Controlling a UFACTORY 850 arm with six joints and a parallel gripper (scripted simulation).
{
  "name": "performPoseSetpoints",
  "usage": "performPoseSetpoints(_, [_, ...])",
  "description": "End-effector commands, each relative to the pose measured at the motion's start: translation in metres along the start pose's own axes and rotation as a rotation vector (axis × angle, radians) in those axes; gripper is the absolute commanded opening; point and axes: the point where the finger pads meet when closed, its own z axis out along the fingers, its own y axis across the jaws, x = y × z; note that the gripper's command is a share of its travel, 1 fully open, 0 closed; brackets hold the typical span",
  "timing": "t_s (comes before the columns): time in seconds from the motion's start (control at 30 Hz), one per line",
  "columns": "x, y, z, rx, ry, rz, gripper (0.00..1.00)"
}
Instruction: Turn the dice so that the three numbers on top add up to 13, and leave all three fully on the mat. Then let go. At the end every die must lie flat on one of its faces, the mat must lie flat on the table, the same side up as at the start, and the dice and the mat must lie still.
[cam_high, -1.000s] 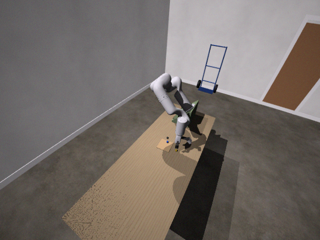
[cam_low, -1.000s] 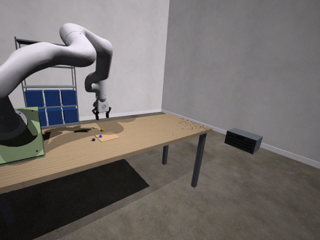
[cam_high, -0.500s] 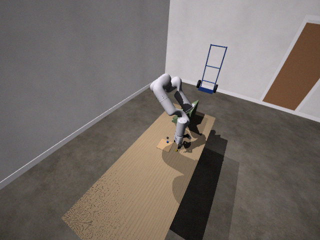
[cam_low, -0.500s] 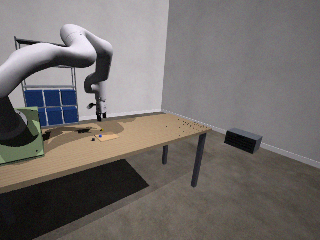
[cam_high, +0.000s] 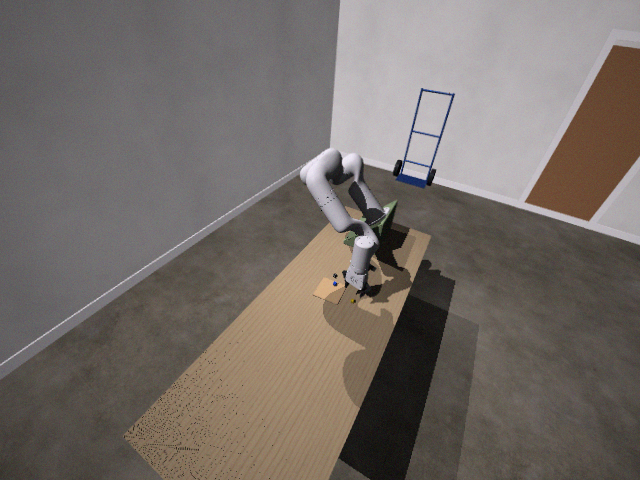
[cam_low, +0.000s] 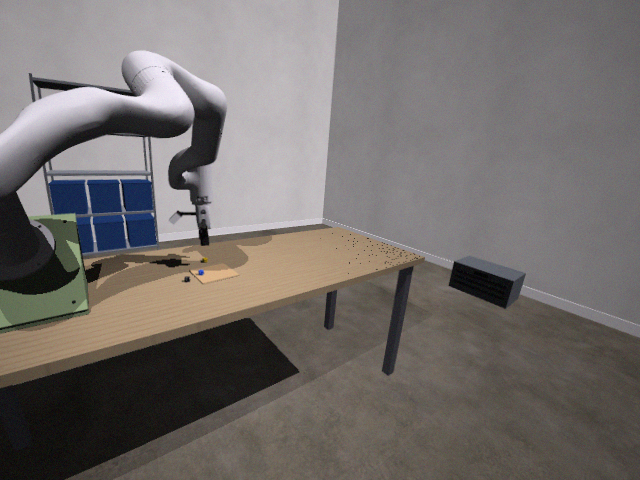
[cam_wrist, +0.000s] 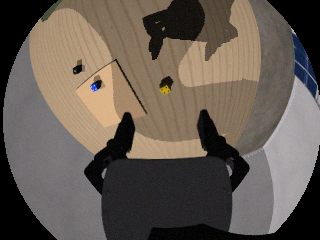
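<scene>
The jaws are fully spread and grip nothing. They hang above the counter (cam_low: 289, 268), pointing down, just beside the mat (cam_wrist: 107, 96) on the side where the yellow die (cam_wrist: 166, 84) lies.

Position of the task items:
- The blue die (cam_wrist: 98, 84) rests on the mat, near one corner.
- The yellow die lies on the bare counter, off the mat, a short way from its edge, in the arm's shadow.
- The black die (cam_wrist: 78, 67) lies on the bare counter past the opposite side of the mat, close to its corner.
- The mat lies flat on the counter.

The top faces of the dice are too small to read in any view.

Step in hand, by judgement: approach for a first pick. Only one of the three dice is on the mat, so the task is at an early stage. In the wrist view the yellow die appears ahead of the jaws and roughly centred between them, which marks it as the likely target.

Next move: lower the jaws astride the yellow die, squared to two opposite faces, and close. Then carry it onto the mat and set it down on the face that yields the required sum.
</scene>
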Motion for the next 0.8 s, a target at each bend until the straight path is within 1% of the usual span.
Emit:
performPoseSetpoints(0.0, [-0.0001,0.0001,0.0013,0.0,0.01,-0.142,1.0])
performPoseSetpoints(0.07, [-0.0001,0.0001,0.0013,0.0,0.01,-0.142,1.0])
performPoseSetpoints(0.27, [0.0006,-0.0001,0.0032,0.0,0.01,-0.259,1.0])
performPoseSetpoints(0.47, [0.0007,-0.0002,0.0035,-0.001,0.01,-0.279,1.0])
performPoseSetpoints(0.5, [0.0007,-0.0002,0.0035,-0.001,0.01,-0.279,0.31])
performPoseSetpoints(0.77, [0.0007,-0.0002,0.0035,-0.001,0.01,-0.279,0.31])
